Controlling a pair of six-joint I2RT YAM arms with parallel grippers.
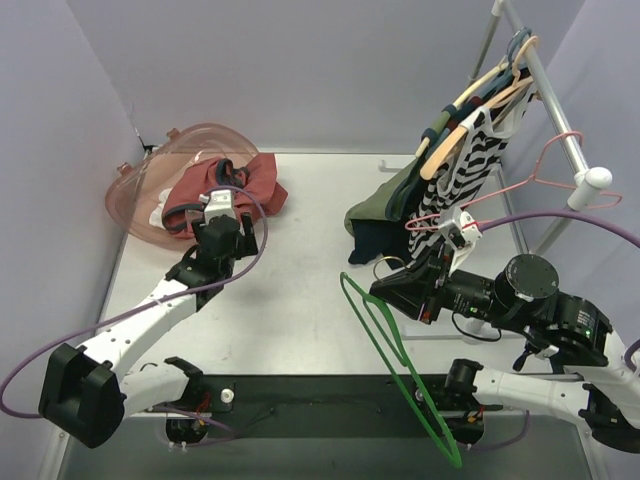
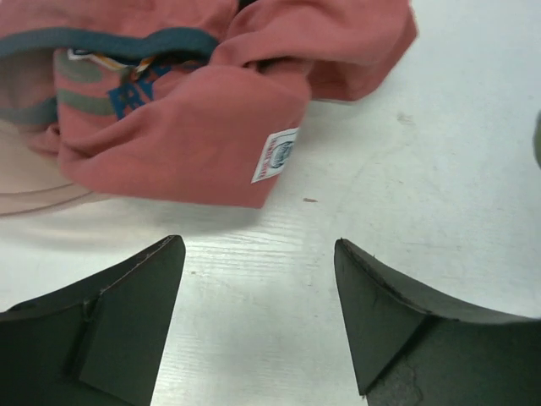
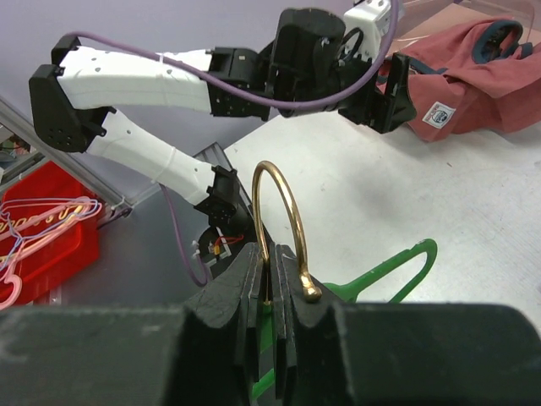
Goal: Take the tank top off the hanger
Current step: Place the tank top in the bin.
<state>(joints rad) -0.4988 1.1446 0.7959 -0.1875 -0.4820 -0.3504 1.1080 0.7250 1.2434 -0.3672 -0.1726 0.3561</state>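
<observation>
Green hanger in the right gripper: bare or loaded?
Bare. The green hanger is an empty outline, table visible through it; the right gripper clamps its brass hook.

Bare tabletop (image 1: 310,310) lies free between the two arms and also under the spread fingers (image 2: 127,321) of the left gripper (image 2: 260,288). Directly ahead of them the red tank top (image 2: 186,127) blocks the way, with the pink basket (image 1: 135,195) behind it. On the right side the green hanger (image 3: 385,275) crosses the near tabletop, and the clothes rack (image 1: 547,85) with hanging garments (image 1: 465,170) closes the far corner.
</observation>
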